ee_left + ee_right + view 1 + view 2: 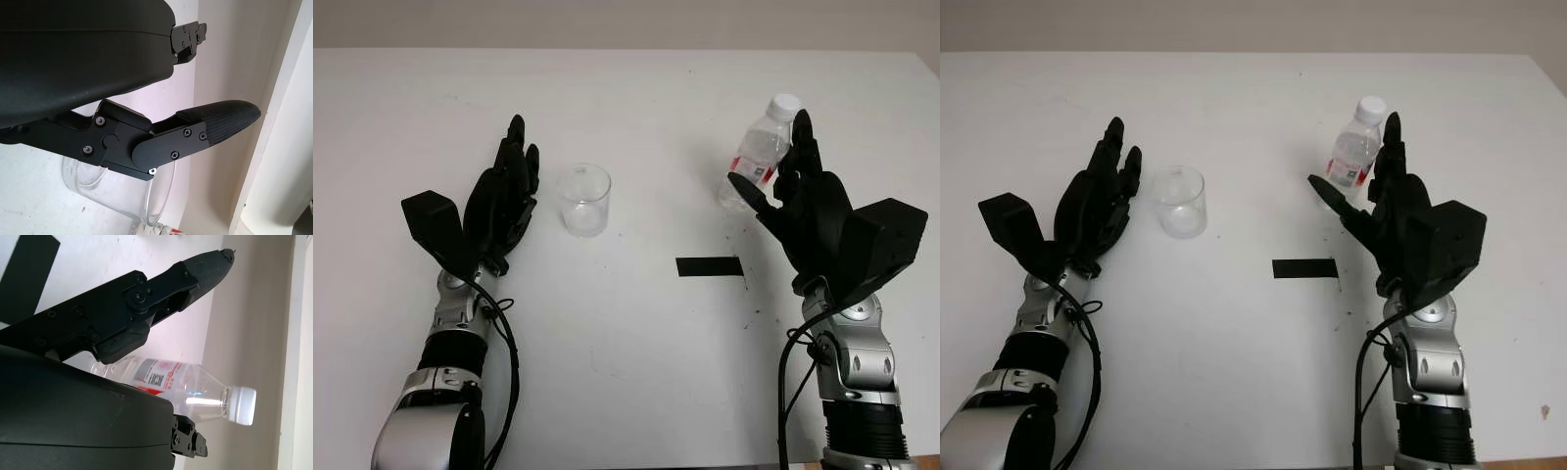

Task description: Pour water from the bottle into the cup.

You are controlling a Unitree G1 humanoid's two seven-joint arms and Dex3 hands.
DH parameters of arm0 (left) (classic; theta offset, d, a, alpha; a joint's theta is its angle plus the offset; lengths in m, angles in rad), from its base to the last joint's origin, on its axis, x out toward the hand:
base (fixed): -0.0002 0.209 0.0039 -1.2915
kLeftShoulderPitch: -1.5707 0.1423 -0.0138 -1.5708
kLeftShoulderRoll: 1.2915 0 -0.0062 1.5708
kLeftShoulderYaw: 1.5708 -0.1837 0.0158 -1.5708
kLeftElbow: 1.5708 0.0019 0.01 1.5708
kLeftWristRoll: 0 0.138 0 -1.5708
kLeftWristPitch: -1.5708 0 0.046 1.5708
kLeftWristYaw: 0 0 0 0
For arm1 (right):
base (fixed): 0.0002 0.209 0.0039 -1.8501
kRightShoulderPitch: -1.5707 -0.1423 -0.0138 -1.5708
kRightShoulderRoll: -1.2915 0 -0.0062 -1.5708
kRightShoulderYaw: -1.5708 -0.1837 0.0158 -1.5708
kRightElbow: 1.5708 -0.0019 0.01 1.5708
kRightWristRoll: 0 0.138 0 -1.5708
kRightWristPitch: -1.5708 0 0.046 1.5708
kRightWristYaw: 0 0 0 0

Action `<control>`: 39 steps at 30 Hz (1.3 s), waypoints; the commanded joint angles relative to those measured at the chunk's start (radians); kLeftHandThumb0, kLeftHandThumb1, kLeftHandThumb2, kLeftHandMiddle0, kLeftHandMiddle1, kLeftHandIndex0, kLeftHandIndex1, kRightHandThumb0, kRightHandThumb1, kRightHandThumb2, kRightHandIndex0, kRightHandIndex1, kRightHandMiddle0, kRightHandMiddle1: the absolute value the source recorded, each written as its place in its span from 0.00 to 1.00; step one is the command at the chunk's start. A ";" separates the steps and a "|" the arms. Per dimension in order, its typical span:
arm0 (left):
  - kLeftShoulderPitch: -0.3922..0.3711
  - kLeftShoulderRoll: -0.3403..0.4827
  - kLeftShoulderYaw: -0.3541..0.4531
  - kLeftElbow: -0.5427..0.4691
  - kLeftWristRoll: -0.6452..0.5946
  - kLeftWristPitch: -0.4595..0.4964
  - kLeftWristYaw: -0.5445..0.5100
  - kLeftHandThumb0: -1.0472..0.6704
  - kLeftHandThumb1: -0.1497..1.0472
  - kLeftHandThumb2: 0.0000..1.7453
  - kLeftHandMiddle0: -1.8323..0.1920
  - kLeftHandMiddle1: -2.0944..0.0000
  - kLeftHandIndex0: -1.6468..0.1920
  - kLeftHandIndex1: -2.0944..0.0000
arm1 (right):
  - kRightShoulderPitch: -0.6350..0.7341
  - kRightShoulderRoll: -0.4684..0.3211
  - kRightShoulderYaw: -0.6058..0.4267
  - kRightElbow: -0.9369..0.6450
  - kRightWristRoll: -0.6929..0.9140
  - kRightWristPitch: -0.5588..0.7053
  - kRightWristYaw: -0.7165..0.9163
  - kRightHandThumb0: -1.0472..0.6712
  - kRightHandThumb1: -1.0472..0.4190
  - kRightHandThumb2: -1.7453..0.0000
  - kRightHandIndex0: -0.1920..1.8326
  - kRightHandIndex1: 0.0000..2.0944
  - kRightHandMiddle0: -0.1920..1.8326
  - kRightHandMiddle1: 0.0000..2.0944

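the bottle [762,152] stands upright on the table [636,372] at upper right of the frame, just beyond the right hand [803,201], which is open around it, not yet gripping. the cup [583,199] sits beside the open left hand [504,201].
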State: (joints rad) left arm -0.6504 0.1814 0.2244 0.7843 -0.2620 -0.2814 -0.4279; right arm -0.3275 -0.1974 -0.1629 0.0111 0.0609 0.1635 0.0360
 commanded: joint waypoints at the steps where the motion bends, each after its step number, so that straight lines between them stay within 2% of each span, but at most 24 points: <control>1: 0.001 0.010 -0.002 -0.008 0.008 -0.007 0.002 0.13 1.00 0.44 1.00 1.00 1.00 1.00 | -0.028 -0.021 -0.008 0.044 -0.015 -0.029 -0.007 0.07 0.09 0.96 0.00 0.00 0.00 0.00; 6: 0.000 0.011 0.000 -0.009 0.003 -0.004 0.000 0.13 1.00 0.44 1.00 1.00 1.00 1.00 | -0.085 -0.042 -0.023 0.144 -0.020 -0.028 -0.011 0.12 0.09 0.97 0.00 0.00 0.00 0.00; 11: 0.000 0.014 -0.003 -0.011 0.007 -0.006 0.000 0.13 1.00 0.44 1.00 1.00 1.00 1.00 | -0.162 -0.075 -0.023 0.282 -0.050 -0.035 -0.026 0.08 0.09 0.97 0.00 0.00 0.00 0.00; 22: 0.003 0.014 -0.004 -0.008 0.014 -0.023 0.003 0.13 1.00 0.45 1.00 1.00 1.00 1.00 | -0.287 -0.116 0.010 0.459 -0.091 -0.090 0.003 0.03 0.09 0.97 0.00 0.00 0.00 0.00; 36: 0.009 -0.005 -0.010 -0.016 0.015 -0.025 0.024 0.13 1.00 0.44 1.00 1.00 1.00 1.00 | -0.368 -0.089 -0.012 0.582 -0.008 -0.184 0.098 0.10 0.12 0.98 0.00 0.00 0.00 0.00; 38: 0.008 -0.006 -0.009 -0.014 0.011 -0.025 0.022 0.13 1.00 0.44 1.00 1.00 1.00 1.00 | -0.379 -0.081 -0.007 0.601 -0.017 -0.200 0.063 0.14 0.14 0.98 0.03 0.01 0.01 0.01; 39: 0.009 -0.008 -0.007 -0.014 0.010 -0.026 0.023 0.13 1.00 0.44 1.00 1.00 1.00 1.00 | -0.387 -0.077 -0.005 0.614 -0.027 -0.204 0.035 0.16 0.14 0.98 0.09 0.04 0.06 0.03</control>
State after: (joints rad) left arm -0.6504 0.1772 0.2186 0.7790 -0.2525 -0.3007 -0.4043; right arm -0.6875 -0.2813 -0.1637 0.6090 0.0384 -0.0234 0.0909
